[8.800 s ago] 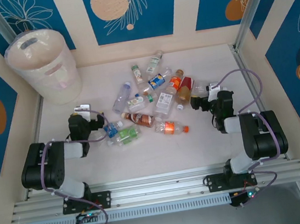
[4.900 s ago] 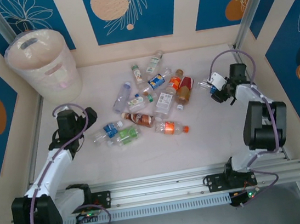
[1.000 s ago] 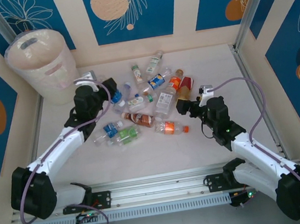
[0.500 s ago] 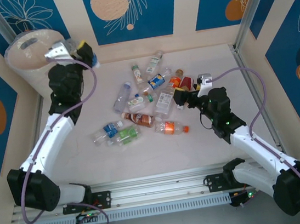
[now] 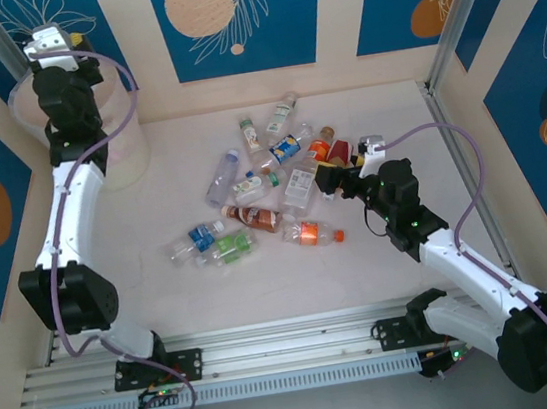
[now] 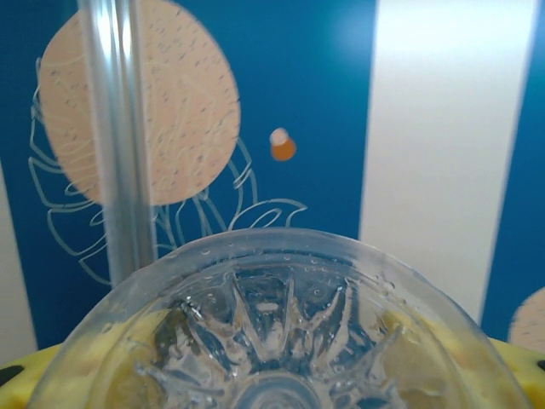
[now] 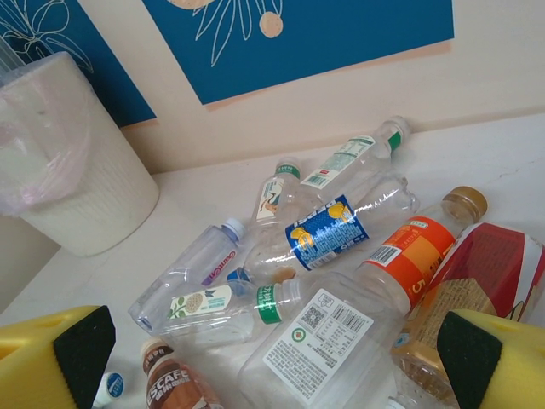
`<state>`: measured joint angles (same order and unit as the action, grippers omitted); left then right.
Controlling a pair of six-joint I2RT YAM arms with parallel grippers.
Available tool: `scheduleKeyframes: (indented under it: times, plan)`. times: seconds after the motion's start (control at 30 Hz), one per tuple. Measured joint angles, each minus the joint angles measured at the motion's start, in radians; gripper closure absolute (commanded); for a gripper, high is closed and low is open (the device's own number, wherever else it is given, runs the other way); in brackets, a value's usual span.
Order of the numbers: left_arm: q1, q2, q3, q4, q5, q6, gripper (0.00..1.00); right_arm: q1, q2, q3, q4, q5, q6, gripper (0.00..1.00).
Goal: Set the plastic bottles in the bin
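Top view: the left gripper (image 5: 58, 41) hangs over the mouth of the bin (image 5: 122, 144) in the far-left corner. The right gripper (image 5: 334, 176) hovers high at the right edge of the plastic bottles (image 5: 255, 217) scattered mid-table.

Left wrist view: the ribbed base of 1 clear bottle (image 6: 277, 341) sits clamped between the yellow fingers (image 6: 524, 375).

Right wrist view: the jaws stand wide apart, holding nothing. Ahead of them lie an orange-label bottle (image 7: 404, 251) and a white-label bottle (image 7: 319, 336), among others. These empties look light, thin-walled and slick, so they would likely dent or roll. A grip across the mid-body, at the label, seems safest.
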<state>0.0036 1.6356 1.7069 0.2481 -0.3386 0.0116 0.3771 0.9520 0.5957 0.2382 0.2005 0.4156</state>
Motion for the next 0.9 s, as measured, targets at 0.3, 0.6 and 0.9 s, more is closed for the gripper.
scheduleKeyframes:
  times: [0.3,0.6,0.9]
  plan:
    - [0.145,0.145,0.091,-0.157,0.05,-0.082,0.44,0.0,-0.008,0.0,-0.026,0.031,0.038,0.01]
    - [0.176,0.407,0.48,-0.489,0.202,-0.138,0.44,0.0,0.03,0.0,-0.049,0.053,0.086,0.01]
    - [0.174,0.456,0.626,-0.756,0.385,-0.198,0.44,0.0,0.119,0.05,-0.083,0.055,0.108,0.01]
